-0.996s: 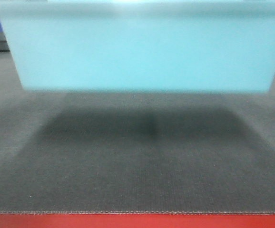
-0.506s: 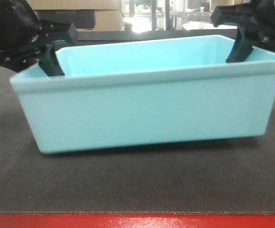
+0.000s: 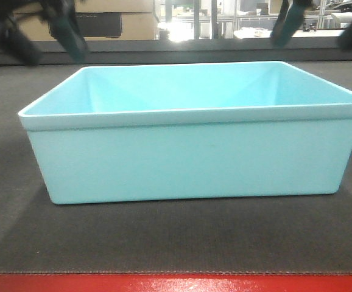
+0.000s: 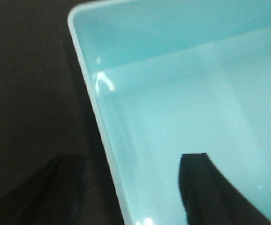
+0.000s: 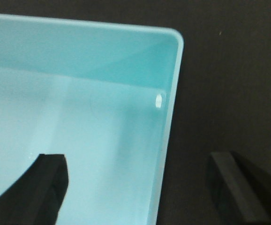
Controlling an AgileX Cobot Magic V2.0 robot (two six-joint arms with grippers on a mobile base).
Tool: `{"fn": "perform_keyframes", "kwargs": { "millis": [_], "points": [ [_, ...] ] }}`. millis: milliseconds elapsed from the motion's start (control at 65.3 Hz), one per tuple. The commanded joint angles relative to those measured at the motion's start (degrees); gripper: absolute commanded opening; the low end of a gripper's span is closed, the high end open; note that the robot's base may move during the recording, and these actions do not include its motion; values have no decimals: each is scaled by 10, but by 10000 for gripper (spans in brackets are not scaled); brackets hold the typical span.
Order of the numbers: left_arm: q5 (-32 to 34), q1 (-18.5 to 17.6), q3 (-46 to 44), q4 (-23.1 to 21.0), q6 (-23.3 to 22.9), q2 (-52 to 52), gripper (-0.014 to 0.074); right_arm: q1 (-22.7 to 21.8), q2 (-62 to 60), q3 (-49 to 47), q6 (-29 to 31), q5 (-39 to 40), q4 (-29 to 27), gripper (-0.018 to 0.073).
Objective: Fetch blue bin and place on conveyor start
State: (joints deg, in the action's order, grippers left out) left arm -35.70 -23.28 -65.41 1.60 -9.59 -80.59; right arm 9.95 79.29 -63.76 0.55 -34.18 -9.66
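Far at the back, just beside the left claw (image 3: pixel 45 33), sit brown cardboard boxes (image 3: pixel 136 24). A dark box (image 3: pixel 100 24) is in front of them. Between the left claw and the right claw (image 3: pixel 319 24), bright white light (image 3: pixel 177 29) shines in. Nearer the right claw stand thin grey metal racks (image 3: pixel 225 18). It is all far off and a bit blurry.

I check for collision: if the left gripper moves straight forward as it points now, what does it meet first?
Probably the blue bin: the open left gripper straddles its side wall, so the rim comes first.
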Motion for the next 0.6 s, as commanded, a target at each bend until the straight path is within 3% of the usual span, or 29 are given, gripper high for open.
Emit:
{"fn": "perform_keyframes", "kwargs": {
  "millis": [0,169,260,429,582],
  "points": [
    [-1,8,-6,-1,3,58,176,-2,-46,-8,4,5,21,354],
    [-12,71,-5,8,3,152,-101,-7,-106,-8,4,-33,70,-8],
    [-35,120,-3,31,3,191,-111,-26,-131,-2,4,-38,70,-169],
    [-38,185,41,52,3,259,-111,-103,-167,42,4,-25,70,-160],
    [0,207,133,54,4,339,-111,-139,-208,115,4,7,70,-160]
  ]
}}
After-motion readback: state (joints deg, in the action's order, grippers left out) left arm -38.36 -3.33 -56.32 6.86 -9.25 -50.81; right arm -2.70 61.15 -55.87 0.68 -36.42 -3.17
